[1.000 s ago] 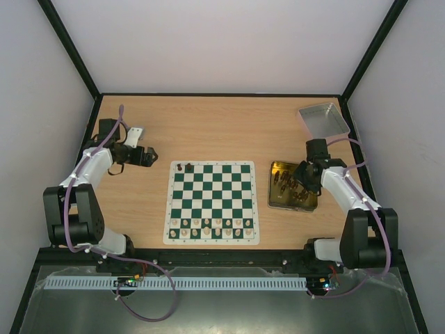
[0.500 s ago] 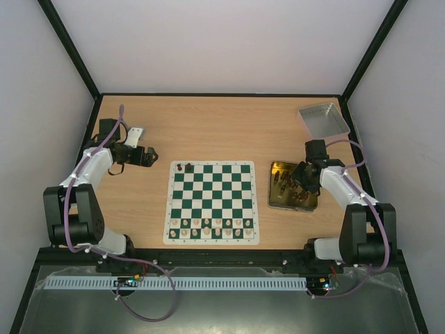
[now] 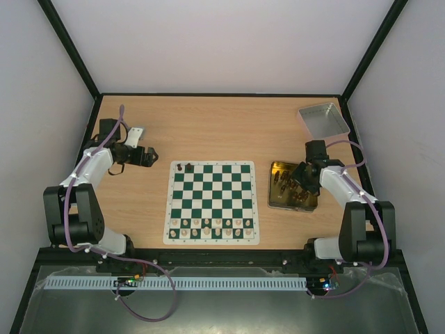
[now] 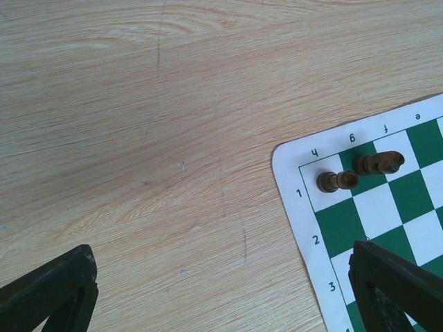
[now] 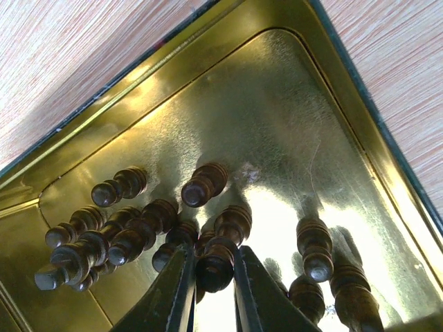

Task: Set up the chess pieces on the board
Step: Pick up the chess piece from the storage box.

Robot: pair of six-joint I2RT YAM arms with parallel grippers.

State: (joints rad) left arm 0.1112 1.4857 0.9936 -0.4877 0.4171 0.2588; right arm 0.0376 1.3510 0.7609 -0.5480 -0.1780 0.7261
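Observation:
The green-and-white board [image 3: 213, 202] lies mid-table. Two dark chess pieces [image 3: 184, 167] sit on its far left corner squares, and the left wrist view shows them too [image 4: 337, 181]. My left gripper [image 3: 147, 156] hangs open over bare wood left of that corner, nothing between its fingers [image 4: 394, 283]. Several more dark chess pieces lie in the gold tin [image 3: 281, 202] right of the board. My right gripper [image 3: 304, 179] reaches down into the tin, and its jaws [image 5: 213, 257] press on both sides of one dark piece [image 5: 216, 271].
Pale cream pieces [image 3: 212, 226] fill the board's two near rows. A grey tray [image 3: 323, 120] sits at the far right corner of the table. The tin's raised rim [image 5: 208, 41] surrounds the right gripper. Other dark pieces [image 5: 124, 238] crowd just left of the held one.
The right gripper's jaws have narrowed onto a dark piece in the tin. Both arms have hardly moved.

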